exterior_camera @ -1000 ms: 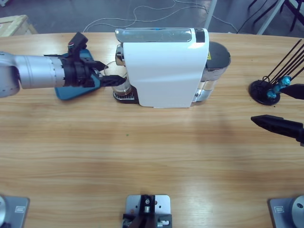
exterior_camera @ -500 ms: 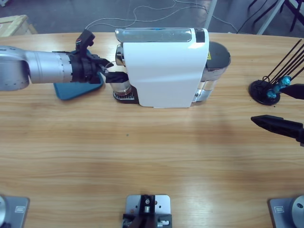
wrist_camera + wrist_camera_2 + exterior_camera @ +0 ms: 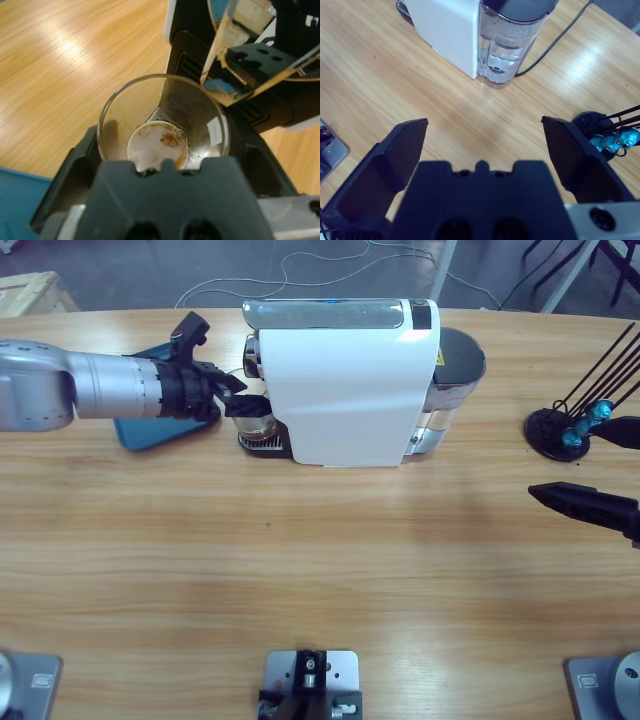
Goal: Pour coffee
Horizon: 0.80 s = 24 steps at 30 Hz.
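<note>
**Glass is grabbed at the coffee machine, pour not done yet**

Standing by the long wooden table (image 3: 320,570) right now. Biggest thing on it is the white capsule coffee machine (image 3: 345,380), sitting toward the back, with its clear water tank (image 3: 507,50) on the far end and a cable running off behind it. Next to the machine on the left arm's side there's a blue tray (image 3: 150,430) lying flat on the table.

The left claw (image 3: 240,400) is reaching in under the machine's spout and it's pinching a small clear glass (image 3: 162,125) that sits over the drip grille. From the wrist camera you look straight down into the glass: there's just a thin puddle of coffee (image 3: 157,147) at the bottom, brownish with pale foam. So the coffee is in the glass, at the machine, in the left claw's grip.

The right claw (image 3: 482,150) is off at the other end, jaws spread wide, holding nothing, hovering over bare table near a black capsule stand (image 3: 560,430) with a few blue capsules (image 3: 612,141) on it.

My read: brewing looks done and the glass is secured. What's left is pulling it clear and actually pouring. I can't see what it's supposed to pour into.
</note>
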Motion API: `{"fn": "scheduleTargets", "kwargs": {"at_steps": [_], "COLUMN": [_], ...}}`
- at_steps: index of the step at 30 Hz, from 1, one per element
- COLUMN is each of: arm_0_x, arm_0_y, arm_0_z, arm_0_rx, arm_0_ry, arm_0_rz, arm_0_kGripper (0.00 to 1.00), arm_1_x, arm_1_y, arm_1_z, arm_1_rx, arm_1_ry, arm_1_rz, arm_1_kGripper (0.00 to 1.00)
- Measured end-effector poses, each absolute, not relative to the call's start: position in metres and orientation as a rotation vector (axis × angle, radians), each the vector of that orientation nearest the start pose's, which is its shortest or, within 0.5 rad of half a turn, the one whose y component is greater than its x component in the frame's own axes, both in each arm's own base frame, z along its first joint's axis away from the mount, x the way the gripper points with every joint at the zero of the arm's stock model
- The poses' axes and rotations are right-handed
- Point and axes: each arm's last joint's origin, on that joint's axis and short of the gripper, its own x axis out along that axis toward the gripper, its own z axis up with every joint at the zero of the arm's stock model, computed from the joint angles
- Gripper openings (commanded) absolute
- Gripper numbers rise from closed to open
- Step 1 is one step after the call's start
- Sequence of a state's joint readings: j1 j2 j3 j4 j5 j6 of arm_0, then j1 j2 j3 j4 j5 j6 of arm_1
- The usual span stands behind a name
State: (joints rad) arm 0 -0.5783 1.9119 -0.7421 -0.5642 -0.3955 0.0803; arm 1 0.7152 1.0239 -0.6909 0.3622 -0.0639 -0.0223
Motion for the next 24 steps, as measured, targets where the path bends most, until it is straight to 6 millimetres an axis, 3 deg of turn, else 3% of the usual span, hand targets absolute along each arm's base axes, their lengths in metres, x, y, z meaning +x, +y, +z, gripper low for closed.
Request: {"fn": "scheduleTargets", "kwargs": {"at_steps": [14,20,24], "arm_0_x": [0.278,0.253,0.241], "arm_0_y": [-0.204,-0.183,-0.157], "arm_0_z": [0.19,0.192,0.2], "arm_0_rx": [0.124,0.143,0.149], "arm_0_ry": [0.591,0.613,0.6], "arm_0_rz": [-0.979,-0.919,-0.818], "arm_0_kGripper": [0.466,0.467,0.471], "arm_1_x": [0.103,0.103,0.103], "arm_1_y": [0.086,0.086,0.086], "arm_1_z": [0.309,0.309,0.309], "arm_1_rx": [-0.29,-0.291,-0.292], "arm_1_ry": [0.647,0.647,0.647], "arm_1_rz": [0.632,0.633,0.633], "arm_1_kGripper": [1.0,1.0,1.0]}}
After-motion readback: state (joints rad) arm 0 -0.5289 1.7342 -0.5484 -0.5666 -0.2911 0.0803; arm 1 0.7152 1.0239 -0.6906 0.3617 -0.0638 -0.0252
